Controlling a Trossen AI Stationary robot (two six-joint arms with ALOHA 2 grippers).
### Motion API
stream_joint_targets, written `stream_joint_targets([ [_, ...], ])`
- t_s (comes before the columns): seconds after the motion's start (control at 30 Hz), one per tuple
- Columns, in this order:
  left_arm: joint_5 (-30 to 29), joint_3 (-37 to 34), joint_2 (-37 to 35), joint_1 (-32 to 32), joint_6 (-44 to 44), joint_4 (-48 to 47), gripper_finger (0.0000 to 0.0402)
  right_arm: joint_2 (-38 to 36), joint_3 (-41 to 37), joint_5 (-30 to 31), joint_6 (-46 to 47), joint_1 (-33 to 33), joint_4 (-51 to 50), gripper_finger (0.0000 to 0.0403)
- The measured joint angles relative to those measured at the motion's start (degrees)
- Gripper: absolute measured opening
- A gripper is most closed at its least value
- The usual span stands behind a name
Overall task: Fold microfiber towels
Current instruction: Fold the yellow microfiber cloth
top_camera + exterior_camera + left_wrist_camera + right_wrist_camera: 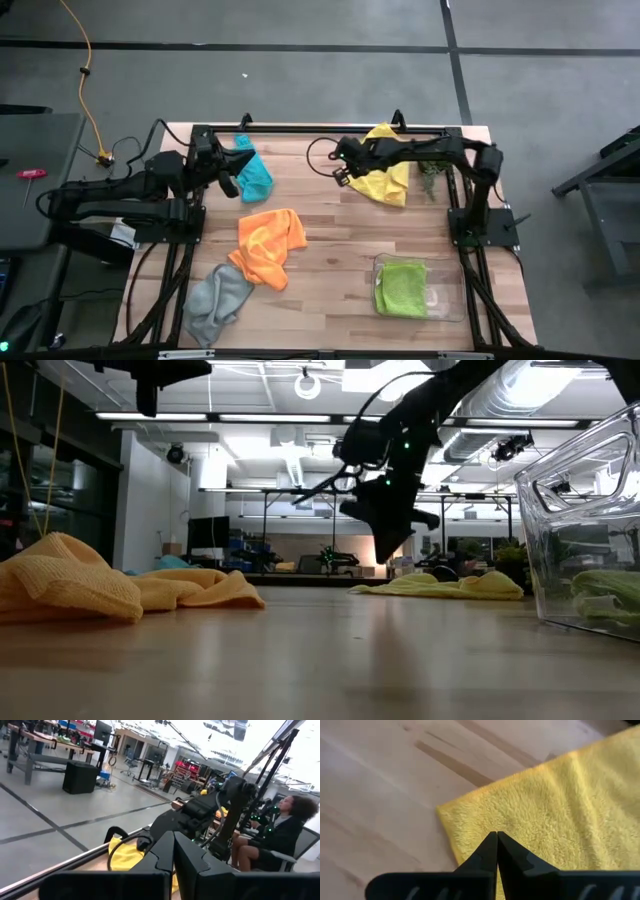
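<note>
Right wrist view: right gripper (497, 851) jaws pressed together over yellow towel (555, 815), fingertips above its corner; contact with cloth not discernible. High view: towel (388, 178) partly hidden under right arm at table's far side; left gripper (226, 183), jaws closed, beside teal towel (253, 172). Orange (268, 245), grey (218, 300) towels crumpled nearer; lime one (402, 287) in clear tray (448, 308).

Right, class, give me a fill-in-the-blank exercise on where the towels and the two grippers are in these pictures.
1. The clear tray holds the ____ towel.
2. The right gripper is shut above the ____ towel.
3. The orange towel lies between the teal towel and the ____ towel.
4. The left gripper is beside the ____ towel.

Missing words: lime green; yellow; grey; teal.
</note>
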Motion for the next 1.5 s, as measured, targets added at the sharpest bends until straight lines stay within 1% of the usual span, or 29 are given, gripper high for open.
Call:
stream_joint_targets([
  [0.17, 0.0, 0.0, 1.1, 0.0, -0.2, -0.1, 0.0000, 2.1, -0.1, -0.4, 1.3, -0.3, 0.8, 0.0000],
  [0.27, 0.0, 0.0, 1.7, 0.0, -1.6, 0.0, 0.0000, 3.9, -0.1, -3.5, 2.2, -0.5, 1.1, 0.0000],
  [0.43, 0.0, 0.0, 2.9, 0.0, -2.2, 0.0, 0.0000, 5.6, -0.2, -4.6, 4.2, -0.1, 2.7, 0.0000],
  [0.5, 0.0, 0.0, 3.3, 0.0, -2.5, 0.0, 0.0000, 5.8, -0.2, -5.9, 4.4, 0.4, 2.8, 0.0000],
  [0.6, 0.0, 0.0, 4.0, 0.0, -2.5, -0.1, 0.0000, 5.8, -0.2, -8.3, 4.4, 2.2, 3.0, 0.0000],
  [0.7, 0.0, 0.0, 4.9, 0.0, -2.1, -1.2, 0.0000, 5.8, -0.2, -9.0, 4.8, 5.2, 3.1, 0.0000],
  [0.83, 0.0, 0.0, 7.0, 0.0, -2.1, -4.6, 0.0000, 6.3, -0.2, -8.9, 6.6, 9.8, 5.0, 0.0000],
  [0.9, 0.1, 0.0, 8.4, 0.0, -2.9, -5.2, 0.0000, 6.0, -0.2, -6.8, 6.7, 11.6, 6.3, 0.0000],
  [0.97, 0.3, 0.0, 9.6, 0.0, -4.3, -5.1, 0.0000, 4.3, -0.2, -4.0, 6.7, 11.9, 5.8, 0.0000],
  [1.07, 1.1, 0.0, 10.8, 0.0, -4.6, -4.9, 0.0000, 1.7, -0.1, -0.7, 6.7, 9.0, 5.4, 0.0000],
  [1.17, 1.9, 0.0, 11.6, 0.0, -5.8, -4.1, 0.0000, 1.6, -0.1, 0.9, 6.1, 5.2, 4.0, 0.0000],
  [1.33, 2.7, 0.0, 11.8, -0.1, -6.0, -3.8, 0.0000, 4.4, -0.3, -0.1, 5.9, 0.5, 3.0, 0.0000],
  [1.5, 2.8, 0.0, 11.8, 0.0, -6.0, -3.8, 0.0000, 7.1, -0.1, -2.6, 5.7, -0.6, 2.5, 0.0000],
])
